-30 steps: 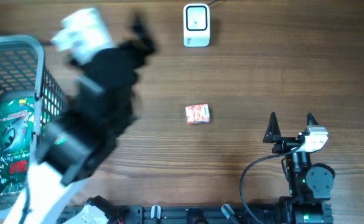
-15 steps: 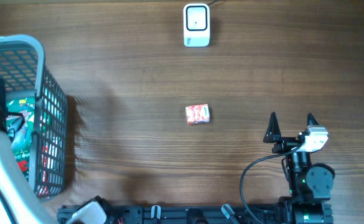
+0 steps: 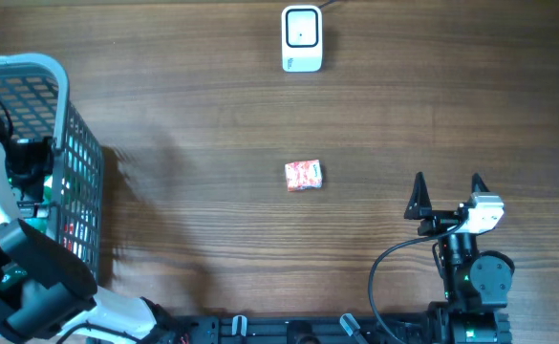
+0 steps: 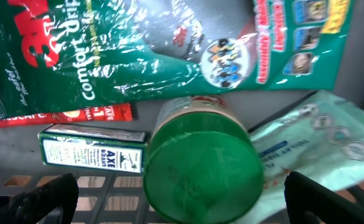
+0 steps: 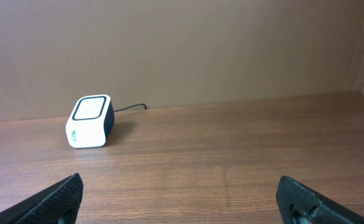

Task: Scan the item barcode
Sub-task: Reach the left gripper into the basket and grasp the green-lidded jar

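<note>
Green-lidded jar (image 4: pixel 203 165) in basket (image 3: pixel 80 162), body mostly hidden; both arms' jaws apart.

Looking straight down into the basket (image 4: pixel 141 112). A green-lidded jar (image 4: pixel 201 163) is sitting dead centre, right up against a little Axe Brand box (image 4: pixel 93 149). A big crinkly green bag (image 4: pixel 169 43) is lying above them, and a pale packet (image 4: pixel 312 140) is poking out on the right. The left gripper (image 4: pixel 185 199) is hanging over the jar, jaws spread wide.
</note>
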Motion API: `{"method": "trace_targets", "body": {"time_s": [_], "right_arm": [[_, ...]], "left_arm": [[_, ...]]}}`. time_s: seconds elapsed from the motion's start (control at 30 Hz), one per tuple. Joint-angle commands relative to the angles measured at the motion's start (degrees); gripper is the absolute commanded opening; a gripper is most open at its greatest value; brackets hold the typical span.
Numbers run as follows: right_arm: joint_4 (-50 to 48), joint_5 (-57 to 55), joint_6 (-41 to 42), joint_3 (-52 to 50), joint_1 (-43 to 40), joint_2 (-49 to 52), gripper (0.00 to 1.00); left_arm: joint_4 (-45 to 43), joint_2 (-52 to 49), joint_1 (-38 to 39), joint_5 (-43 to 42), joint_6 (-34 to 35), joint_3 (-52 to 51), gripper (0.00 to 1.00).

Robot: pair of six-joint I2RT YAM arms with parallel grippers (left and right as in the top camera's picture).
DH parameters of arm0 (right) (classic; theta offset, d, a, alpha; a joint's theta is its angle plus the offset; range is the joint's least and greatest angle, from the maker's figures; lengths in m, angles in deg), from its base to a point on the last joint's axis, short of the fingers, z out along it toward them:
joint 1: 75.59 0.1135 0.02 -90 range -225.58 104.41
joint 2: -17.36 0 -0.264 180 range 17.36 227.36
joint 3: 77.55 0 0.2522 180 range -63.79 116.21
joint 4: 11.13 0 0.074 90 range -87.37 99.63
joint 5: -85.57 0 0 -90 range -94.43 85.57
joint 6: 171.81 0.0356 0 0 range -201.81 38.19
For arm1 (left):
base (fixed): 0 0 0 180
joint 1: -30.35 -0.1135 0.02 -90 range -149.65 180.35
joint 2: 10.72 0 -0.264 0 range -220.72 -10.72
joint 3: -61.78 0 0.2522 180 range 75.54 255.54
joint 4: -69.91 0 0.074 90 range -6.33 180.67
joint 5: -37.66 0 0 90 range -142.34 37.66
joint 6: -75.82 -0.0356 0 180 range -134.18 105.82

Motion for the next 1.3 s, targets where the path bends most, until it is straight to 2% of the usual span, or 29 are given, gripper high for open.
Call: {"method": "trace_targets", "body": {"time_s": [0.0,0.27,0.33,0.4,0.43,0.47,0.53,0.67,0.87,0.97,1.07,1.13,1.27], "right_arm": [[-0.2,-0.5,0.9,-0.1,-0.1,-0.4,1.0],[-0.2,-0.5,0.9,-0.1,-0.1,-0.4,1.0],[-0.2,-0.5,0.9,-0.1,-0.1,-0.4,1.0],[-0.2,-0.5,0.9,-0.1,-0.1,-0.4,1.0],[-0.2,-0.5,0.9,-0.1,-0.1,-0.4,1.0],[-0.2,-0.5,0.9,-0.1,-0.1,-0.4,1.0],[-0.2,-0.5,0.9,-0.1,-0.1,-0.4,1.0],[-0.2,-0.5,0.9,-0.1,-0.1,-0.4,1.0],[-0.2,-0.5,1.0,-0.1,-0.1,-0.4,1.0],[-0.2,-0.5,0.9,-0.1,-0.1,-0.4,1.0],[-0.2,-0.5,0.9,-0.1,-0.1,-0.4,1.0],[-0.2,-0.5,0.9,-0.1,-0.1,-0.4,1.0],[-0.2,-0.5,0.9,-0.1,-0.1,-0.4,1.0]], "left_arm": [[-1.4,-1.3,0.2,0.0,-0.6,-3.1,1.0],[-13.9,-1.6,0.3,-0.1,-0.6,-13.7,1.0],[-14.4,-1.6,0.3,-0.6,-0.6,-15.8,0.82],[-13.1,-1.6,0.3,-0.9,-0.7,-15.9,0.52],[-12.7,-1.4,0.3,-1.2,-2.1,-15.8,0.41],[-12.4,-1.1,0.3,-1.8,-5.1,-15.1,0.36],[-9.0,-0.1,0.3,-1.8,-8.0,-11.1,0.38],[0.9,2.3,0.3,-1.4,-8.3,2.9,0.49],[6.8,6.2,0.3,-2.9,-9.2,17.9,0.52],[8.5,10.0,0.4,-12.2,-10.9,26.4,0.5],[7.0,14.4,2.1,-22.4,-10.8,28.3,0.49],[5.7,17.0,5.4,-26.7,-10.9,28.3,0.49],[5.7,18.3,20.3,-27.0,-12.8,28.3,0.47]]}}
